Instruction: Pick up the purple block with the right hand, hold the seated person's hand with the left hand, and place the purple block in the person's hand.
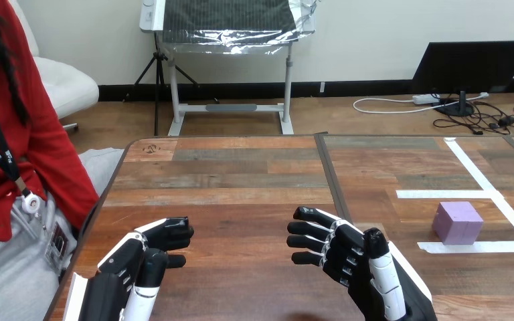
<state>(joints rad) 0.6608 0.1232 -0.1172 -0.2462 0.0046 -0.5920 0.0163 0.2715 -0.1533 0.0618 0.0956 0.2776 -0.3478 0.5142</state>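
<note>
The purple block (458,221) stands on the wooden table (241,174) at the right, inside a rectangle marked with white tape. My right hand (348,257) hovers over the table's near middle, well to the left of the block, its fingers loosely curled and holding nothing. My left hand (148,257) is at the near left by the table's edge, with its fingers bent inward and nothing in them. The person (20,167) sits at the table's left side; no hand of theirs is over the table.
White tape lines (488,194) mark off a zone at the table's right. A dark seam (332,180) runs front to back through the tabletop's middle. Bare wood lies between my hands and the far edge.
</note>
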